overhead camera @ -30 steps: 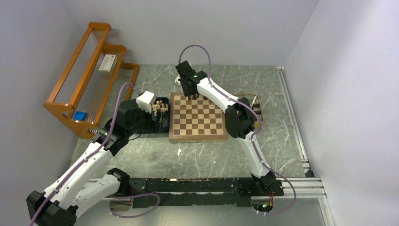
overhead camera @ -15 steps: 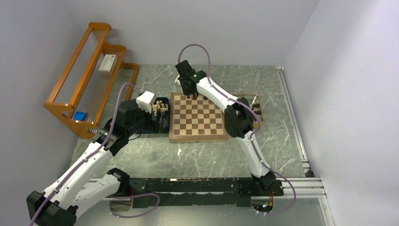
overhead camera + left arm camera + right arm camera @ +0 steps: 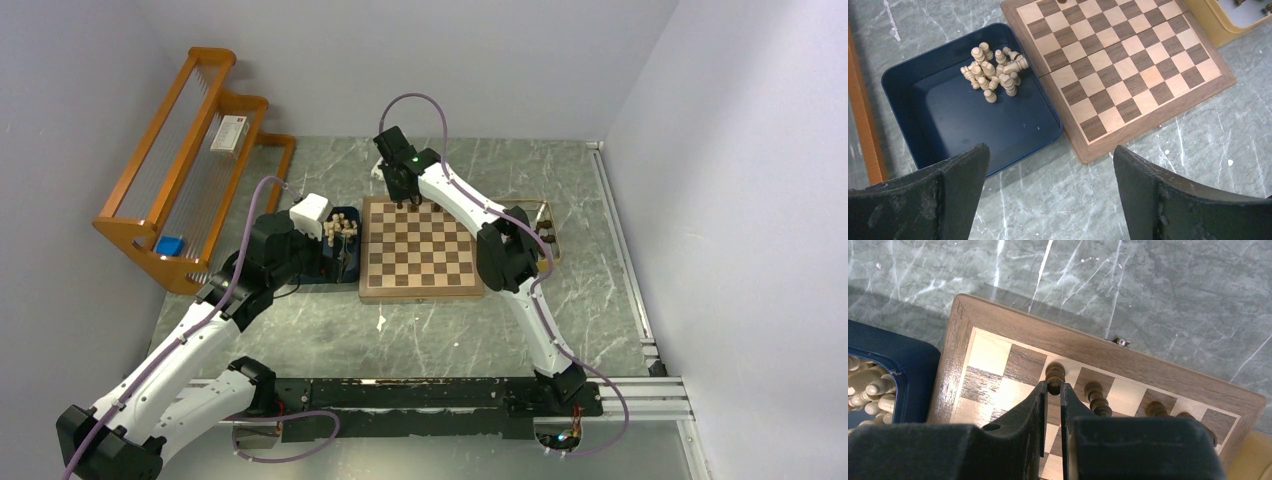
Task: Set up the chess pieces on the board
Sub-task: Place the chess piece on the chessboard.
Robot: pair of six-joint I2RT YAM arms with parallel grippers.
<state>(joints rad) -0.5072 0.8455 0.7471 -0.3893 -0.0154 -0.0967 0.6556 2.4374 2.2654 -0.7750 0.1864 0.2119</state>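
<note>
The board (image 3: 420, 262) lies mid-table, its squares mostly bare. My right gripper (image 3: 1053, 386) reaches over the board's far row and is shut on a dark chess piece (image 3: 1055, 373), which stands on a pale square there. Three more dark pieces (image 3: 1096, 397) stand in that row to its right. From above, the right gripper (image 3: 403, 197) is at the board's far left part. Cream pieces (image 3: 993, 70) lie heaped in the dark blue tray (image 3: 948, 125). My left gripper (image 3: 1050, 150) hangs open and empty above the table, near the tray and the board's near corner.
A yellow tray (image 3: 547, 232) with dark pieces sits right of the board, partly behind the right arm. An orange wooden rack (image 3: 185, 165) stands at the far left. Grey walls close in the table at the back and right.
The right gripper has shifted a little toward the board's far edge with the dark piece between its fingers. The left arm has stayed still.
</note>
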